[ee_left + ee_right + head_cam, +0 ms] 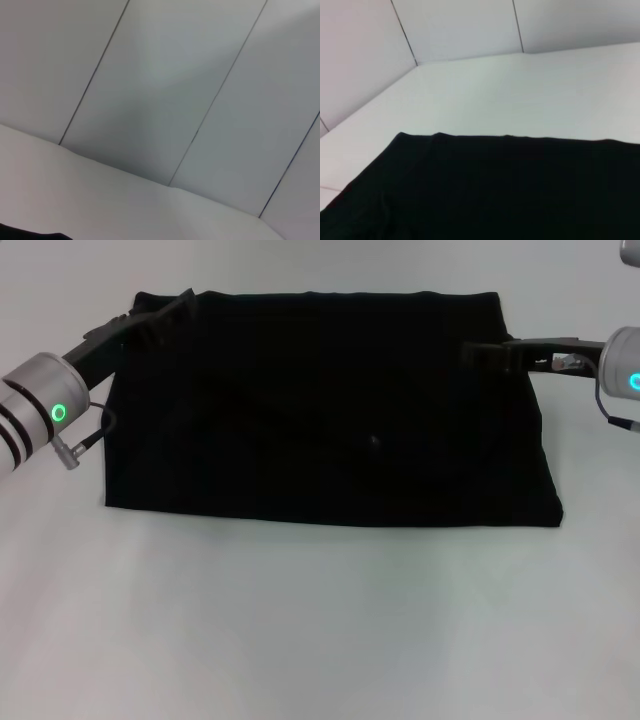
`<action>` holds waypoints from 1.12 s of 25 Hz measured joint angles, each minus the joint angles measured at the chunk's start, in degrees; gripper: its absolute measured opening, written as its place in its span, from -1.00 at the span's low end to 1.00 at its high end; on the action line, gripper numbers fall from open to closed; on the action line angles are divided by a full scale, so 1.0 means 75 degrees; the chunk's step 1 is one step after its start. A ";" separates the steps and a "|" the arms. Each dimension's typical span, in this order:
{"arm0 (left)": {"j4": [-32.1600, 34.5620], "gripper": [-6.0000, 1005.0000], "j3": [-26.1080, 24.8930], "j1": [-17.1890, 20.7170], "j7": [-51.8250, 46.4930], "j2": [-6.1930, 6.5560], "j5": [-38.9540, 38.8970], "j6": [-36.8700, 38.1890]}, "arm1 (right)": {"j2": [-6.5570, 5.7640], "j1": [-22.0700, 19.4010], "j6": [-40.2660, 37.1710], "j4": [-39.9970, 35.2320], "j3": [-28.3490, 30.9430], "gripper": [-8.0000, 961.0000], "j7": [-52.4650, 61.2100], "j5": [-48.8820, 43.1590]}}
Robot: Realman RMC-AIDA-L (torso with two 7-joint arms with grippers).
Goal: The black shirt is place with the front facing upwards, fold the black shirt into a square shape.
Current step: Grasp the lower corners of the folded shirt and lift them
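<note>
The black shirt lies flat on the white table as a wide folded rectangle; no lettering shows on it. My left gripper reaches in from the left and sits at the shirt's far left corner. My right gripper comes in from the right and rests over the shirt near its far right edge. Both are black against black cloth, so their fingers do not stand out. The right wrist view shows the shirt with a straight edge against the table. A sliver of the shirt appears in the left wrist view.
The white table stretches wide in front of the shirt and on both sides. Pale panelled walls stand behind the table's far edge. A cable hangs from the left arm beside the shirt's left edge.
</note>
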 joint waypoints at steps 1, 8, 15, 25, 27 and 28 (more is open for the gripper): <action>0.0001 0.57 0.0002 0.0021 -0.0001 0.0000 -0.0001 0.0037 | -0.0038 -0.0025 -0.0021 -0.0043 -0.0180 0.33 0.0214 -0.0023; 0.0008 0.66 0.0001 0.0105 -0.0005 0.0000 0.0007 0.0259 | -0.0133 -0.0238 0.0099 -0.0072 -0.0642 0.51 0.0804 -0.0066; -0.0044 0.68 0.0001 0.0228 -0.0009 -0.0007 0.0051 0.0439 | -0.0056 -0.0477 0.0890 0.0245 -0.0729 0.50 0.0672 -0.0066; 0.0027 0.67 0.0121 0.0483 -0.0060 0.0070 0.0071 0.1026 | 0.0031 -0.0819 0.0447 -0.0169 -0.0664 0.49 0.0296 0.0300; 0.0134 0.67 0.0380 0.0671 -0.0289 0.0186 0.0077 0.1372 | -0.0023 -0.1031 -0.0148 -0.0369 -0.0662 0.49 0.0259 0.0653; 0.0202 0.67 0.0534 0.0777 -0.0466 0.0235 0.0080 0.1574 | -0.0043 -0.1159 -0.0467 -0.0466 -0.0660 0.49 0.0211 0.0848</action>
